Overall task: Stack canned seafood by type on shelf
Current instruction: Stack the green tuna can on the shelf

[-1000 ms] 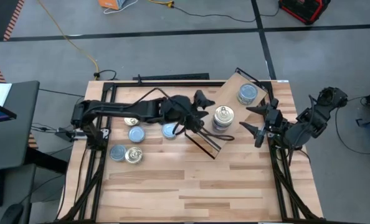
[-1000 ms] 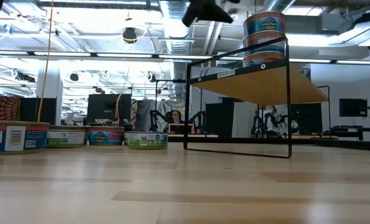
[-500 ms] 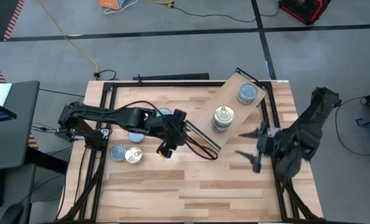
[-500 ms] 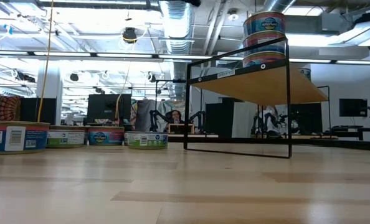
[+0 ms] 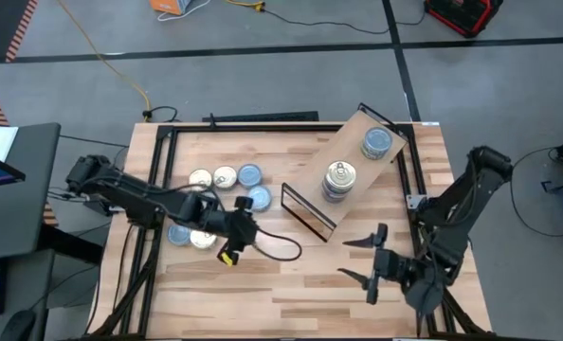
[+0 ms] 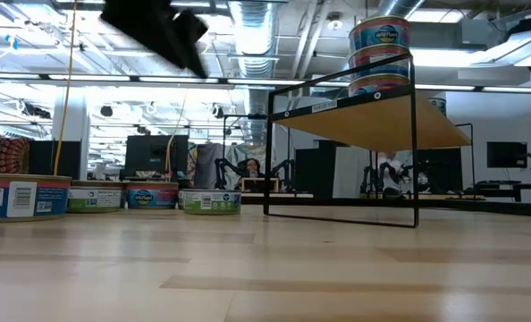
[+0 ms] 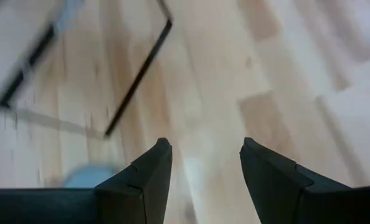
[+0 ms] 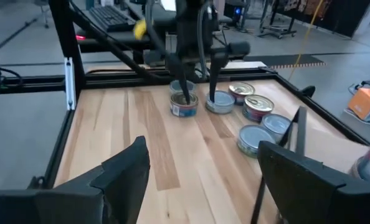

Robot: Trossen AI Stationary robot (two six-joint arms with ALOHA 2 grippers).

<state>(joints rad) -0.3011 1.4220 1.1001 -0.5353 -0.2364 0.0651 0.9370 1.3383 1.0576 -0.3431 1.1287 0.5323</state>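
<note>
Left pincer: my left pincer (image 7: 203, 148) hangs over bare table to the right of the two tins nearest the table's left front, a blue-lidded tin (image 5: 178, 234) and a gold-lidded tin (image 5: 203, 239); its fingers stand part-way apart with nothing between them.
Right pincer: my right pincer (image 5: 355, 260) waits spread wide and empty over bare table (image 5: 300, 303), well apart from the shelf.
Shelf: the shelf (image 5: 353, 128) sits askew at the far right of the table; it carries a gold-topped stack (image 5: 339, 178) and a blue-topped stack (image 5: 377, 144).
Loose tins: five more tins lie in a group between my left arm and the shelf; two gold (image 5: 212, 177), three blue (image 5: 254, 186).
Risk, grip: the two tins beside my left pincer look to be touching; if I come down off-centre, I judge a finger lands on the neighbour's lid or shoves it aside.
Risk, type: gold and blue lie side by side here; taking the wrong one spoils the sorting.
Risk, stack: the gold stack is already tall; setting a tin down crooked could topple it.
Risk, cable: my cable (image 5: 280, 252) loops over the table and could snag a tin.
Change: a second ago my left pincer stood wider, up beside the gold stack; now it is narrower and over bare table to the front right of the loose tins; my right pincer has drawn away from the shelf's edge towards the front; both stacks are unchanged.
</note>
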